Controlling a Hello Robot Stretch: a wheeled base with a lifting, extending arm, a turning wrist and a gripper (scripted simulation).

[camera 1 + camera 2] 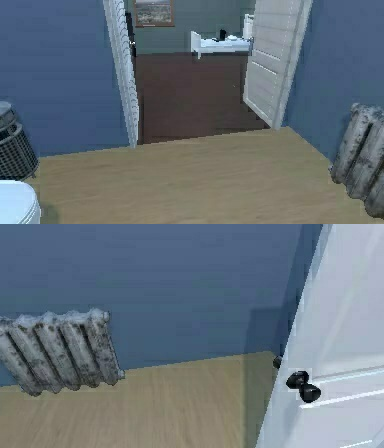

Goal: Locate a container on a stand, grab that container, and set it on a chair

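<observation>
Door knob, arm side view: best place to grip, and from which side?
Probably the round black knob itself, around its ball, coming square at the door: it juts clear of the white panel.

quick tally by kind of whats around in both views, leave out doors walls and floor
radiator: 1 (the same one sits at the forward view's right edge)
framed picture: 1
bed: 1
dark ribbed bin: 1
white rounded thing, cut off at the corner: 1
total: 5
</observation>
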